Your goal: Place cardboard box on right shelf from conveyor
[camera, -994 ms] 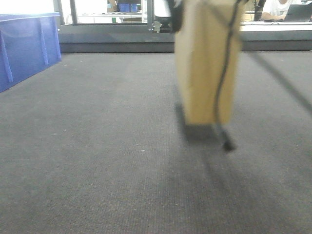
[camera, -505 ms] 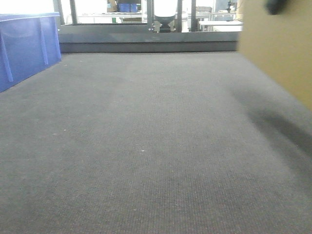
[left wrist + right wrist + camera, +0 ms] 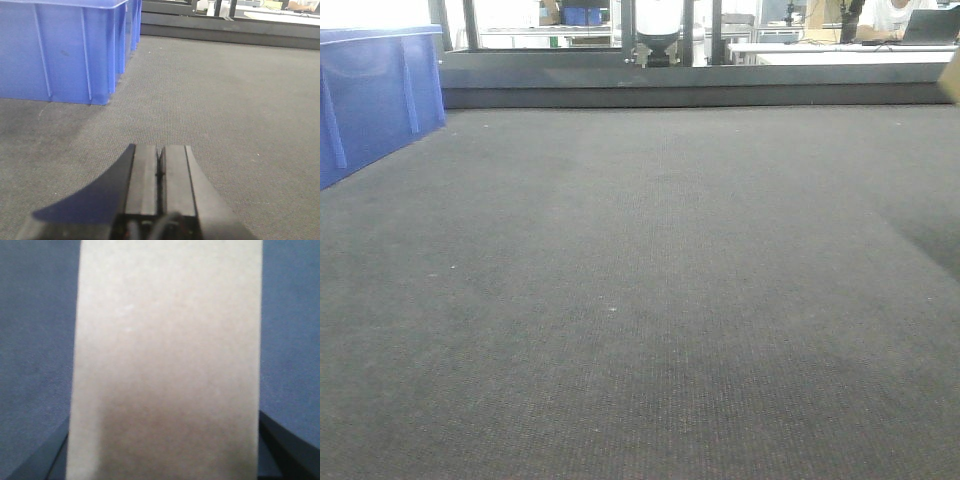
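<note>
Between the fingers of your right gripper (image 3: 162, 460), the cardboard box (image 3: 167, 340) fills the wrist view. It shows a flat, smooth, matte tan face with straight, parallel side edges, plain across all that is visible. A dark finger (image 3: 285, 460) sits against each lower side, so the gripper is clamped on the box. The box hangs above the blurred conveyor (image 3: 35, 340).

In the front view only a tan sliver (image 3: 953, 80) shows at the right edge of the frame. It is too small for you to tell what it is.

Your left gripper (image 3: 160, 167) has its two black, flat-faced fingers pressed together with a thin seam between them, holding nothing. It sits low over the belt, which is dark grey with a fine woven, carpet-like grain.

Toward the belt's left edge stands a blue plastic bin (image 3: 65, 50), glossy, with vertical ribs down its walls. A black metal rail (image 3: 670, 95) runs along the belt's far edge.
</note>
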{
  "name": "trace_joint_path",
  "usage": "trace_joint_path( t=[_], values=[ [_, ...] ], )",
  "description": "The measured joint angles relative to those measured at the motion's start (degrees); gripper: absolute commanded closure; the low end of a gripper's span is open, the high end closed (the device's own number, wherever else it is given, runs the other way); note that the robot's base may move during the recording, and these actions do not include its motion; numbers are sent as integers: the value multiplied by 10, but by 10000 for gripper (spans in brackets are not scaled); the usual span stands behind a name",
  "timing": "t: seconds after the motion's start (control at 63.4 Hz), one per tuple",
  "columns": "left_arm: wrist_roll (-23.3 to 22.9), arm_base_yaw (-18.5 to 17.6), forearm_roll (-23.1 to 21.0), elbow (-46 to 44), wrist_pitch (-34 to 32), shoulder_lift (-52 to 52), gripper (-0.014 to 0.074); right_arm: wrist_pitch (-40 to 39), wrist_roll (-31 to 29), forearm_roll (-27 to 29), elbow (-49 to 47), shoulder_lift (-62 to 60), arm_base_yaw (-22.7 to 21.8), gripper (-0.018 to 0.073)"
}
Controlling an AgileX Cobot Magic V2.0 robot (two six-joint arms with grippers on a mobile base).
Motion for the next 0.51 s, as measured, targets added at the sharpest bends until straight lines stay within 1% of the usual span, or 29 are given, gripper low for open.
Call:
trace_joint_path(
  t=[0.126, 0.268, 0.41, 0.505],
  values=[
    [0, 0, 0, 0, 0, 0, 715, 0, 0, 0, 22, -94, 0, 364],
    [0, 0, 0, 0, 0, 0, 715, 0, 0, 0, 25, -177, 0, 364],
    [0, 0, 0, 0, 0, 0, 715, 0, 0, 0, 25, -224, 0, 364],
    [0, 0, 0, 0, 0, 0, 715, 0, -1, 0, 25, -234, 0, 364]
  ],
)
